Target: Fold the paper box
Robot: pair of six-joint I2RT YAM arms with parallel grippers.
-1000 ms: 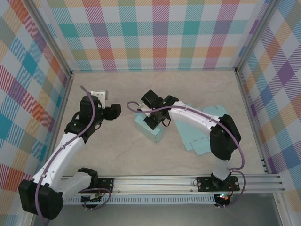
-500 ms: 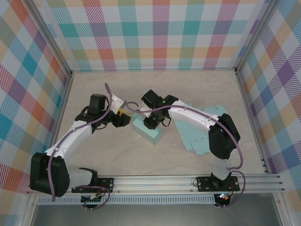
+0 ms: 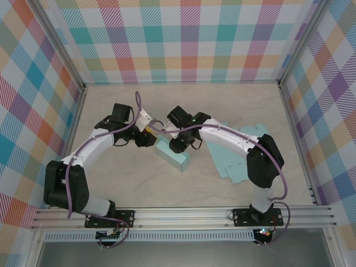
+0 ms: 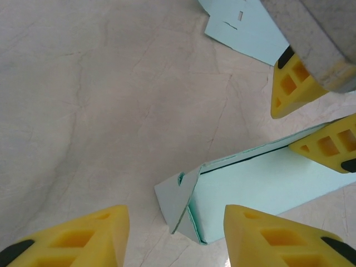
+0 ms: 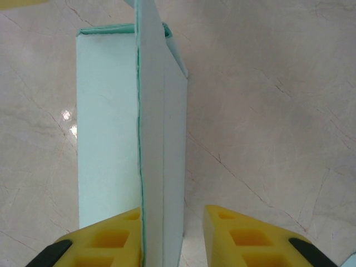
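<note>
The pale teal paper box (image 3: 174, 156) lies at the table's middle as a partly folded tube. Its left end (image 4: 183, 199) stands open, with a triangular flap half turned in. My left gripper (image 3: 149, 135) hovers just left of that end, half open and touching nothing. My right gripper (image 3: 178, 144) sits over the box, jaws astride its raised long panel (image 5: 161, 139). The left finger (image 5: 108, 242) touches the panel. A strip of table shows between the panel and the right finger (image 5: 250, 239). Both right fingers (image 4: 295, 83) appear in the left wrist view.
Flat teal cut-out sheets (image 3: 236, 161) (image 4: 245, 30) lie on the table right of the box, one edge reaching behind my right gripper. Checked walls close in the left, back and right sides. Bare marbled tabletop (image 3: 139, 178) lies in front of the box.
My left arm has swung right and inward from the left side until its gripper is at the box's left end. The right gripper and the box have stayed put.
</note>
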